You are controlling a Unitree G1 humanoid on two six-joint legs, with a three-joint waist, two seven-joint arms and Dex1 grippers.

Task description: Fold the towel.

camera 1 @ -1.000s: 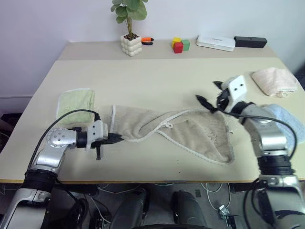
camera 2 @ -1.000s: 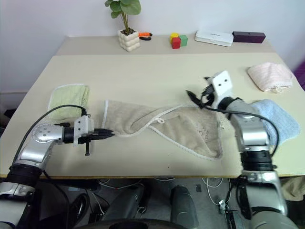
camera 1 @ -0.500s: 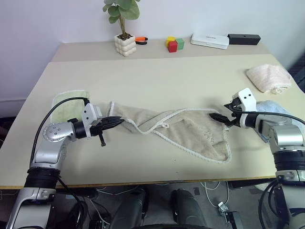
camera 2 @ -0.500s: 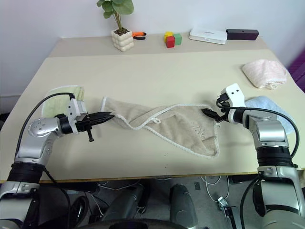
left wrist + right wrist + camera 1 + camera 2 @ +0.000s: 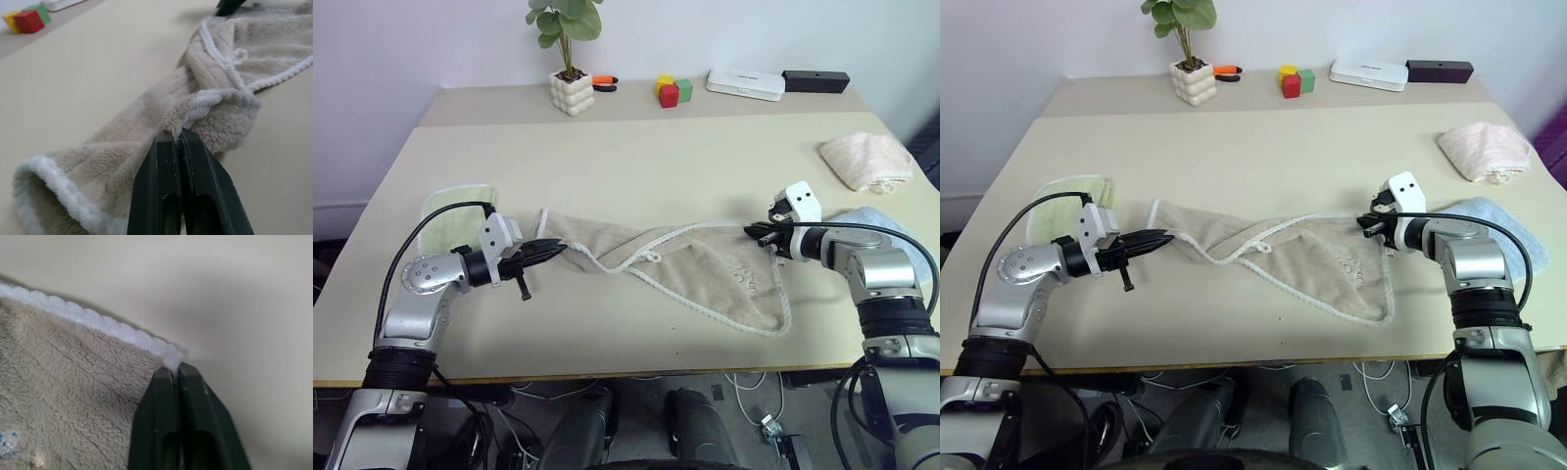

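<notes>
Towel strung between both end effectors, each clamped on one end.

The towel [image 5: 685, 269] lies twisted across the middle of the counter [image 5: 636, 166], nearer its front edge, running left to right. Left end effector [image 5: 551, 250] sits at the towel's left end, fingers [image 5: 168, 191] pressed together on a bunched fold of the pile. Right end effector [image 5: 751, 232] sits at the towel's far right corner, fingers [image 5: 171, 421] pinched together on the white corded edge [image 5: 98, 323] right at the corner. Towel's wider right part spreads flat toward the front edge, cord looping mid-length. Pale green towel [image 5: 445, 206] lies near the left edge behind the left arm; pinkish-cream towel [image 5: 867, 162] near the right edge; potted plant [image 5: 570, 69] at the back.
</notes>
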